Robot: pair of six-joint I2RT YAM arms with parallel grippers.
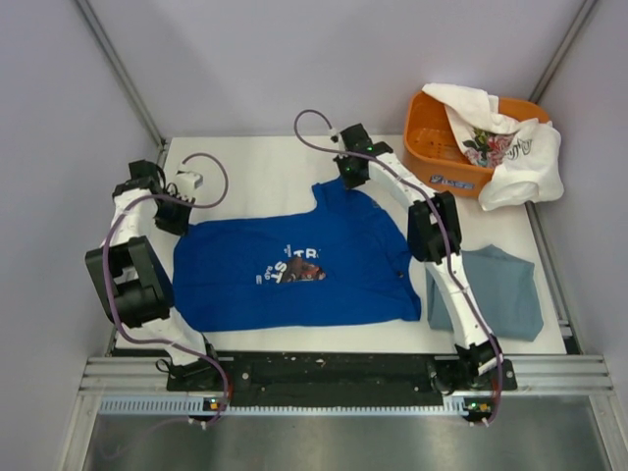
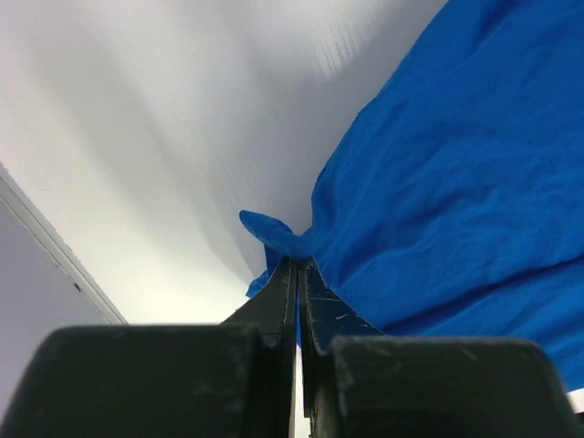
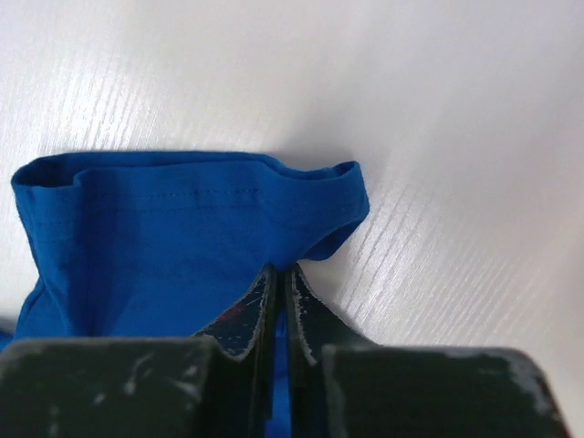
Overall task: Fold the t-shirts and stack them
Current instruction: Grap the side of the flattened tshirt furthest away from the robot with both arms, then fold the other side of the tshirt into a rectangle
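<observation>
Holding the royal-blue tee (image 1: 294, 270) flat on the desk (image 1: 265, 162) — left pincer (image 2: 297, 265) clamped on its far-left corner, right pincer (image 3: 281, 272) clamped on its far edge; cloth spreads nearward from both, long axis left-right.

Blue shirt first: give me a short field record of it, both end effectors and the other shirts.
blue shirt: spread flat on the table, print up
left end effector: shut on a bunched corner at the blue shirt's left edge
right end effector: shut on the blue shirt's far hemmed edge
grey shirt: looks folded, lying right of the blue shirt
white shirt: unfolded, draped over the orange basket
</observation>
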